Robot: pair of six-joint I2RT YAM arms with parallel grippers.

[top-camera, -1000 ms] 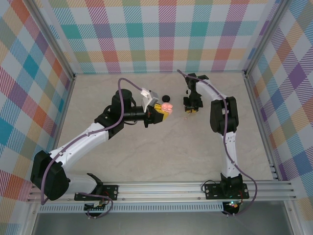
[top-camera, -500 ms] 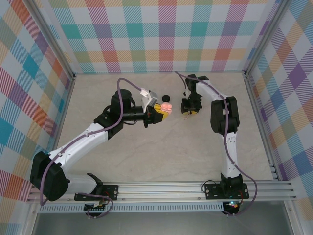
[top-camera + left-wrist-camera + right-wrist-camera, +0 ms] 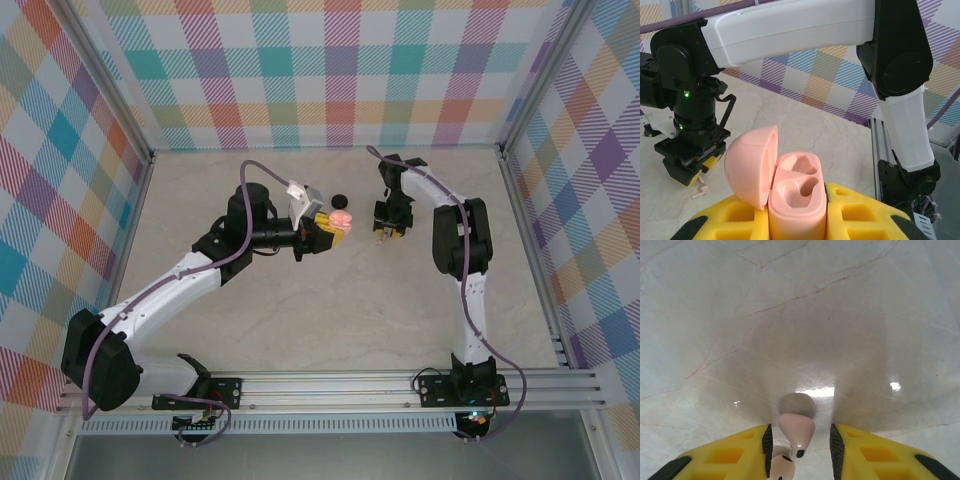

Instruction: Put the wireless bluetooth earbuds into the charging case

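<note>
Looking from the left wrist, we see the left gripper (image 3: 333, 226) clamped on the pink case (image 3: 796, 207), lid (image 3: 752, 165) swung open, both hollows bare; our right wrist view shows the right gripper (image 3: 799, 452), fingers parted, straddling a glossy pale pink earbud (image 3: 796, 426) on the table (image 3: 790, 315).

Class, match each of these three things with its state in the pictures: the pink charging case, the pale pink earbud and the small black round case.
Things:
1. pink rounded charging case
2. pale pink earbud
3. small black round case

States:
A. lying on the marble table between the open fingers of the right gripper
B. on the table, touched by nothing
C. lid open, clamped in the left gripper

Pairs: 1-C, 2-A, 3-B.
</note>
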